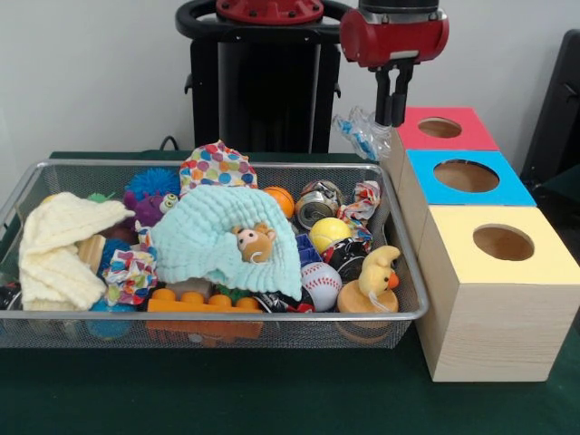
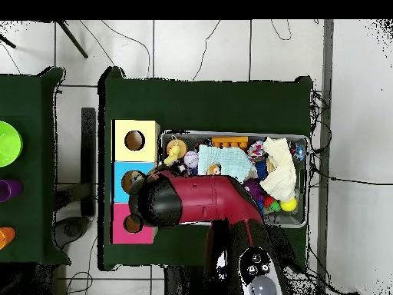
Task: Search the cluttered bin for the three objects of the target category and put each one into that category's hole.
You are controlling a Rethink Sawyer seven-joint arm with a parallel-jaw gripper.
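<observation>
We are looking first at the yellow-topped box, nearest of three wooden boxes, each with a round hole; it is sitting well below and in front of the hand. Behind it are standing the blue-topped box and the red-topped box, the last one just beside the hand.

The hand is hanging above the red box's near corner, its fingers pinching narrowly on a crinkled clear wrapper with blue print, which is dangling to one side of it, over the wire bin's far corner. We are judging this a delivery in progress, the wrapper not yet dropped into any hole. How many earlier items are already inside the boxes we cannot tell. Below the hand, the bin is still holding much clutter: a mint cloth, balls, crushed cans, further wrappers.
</observation>
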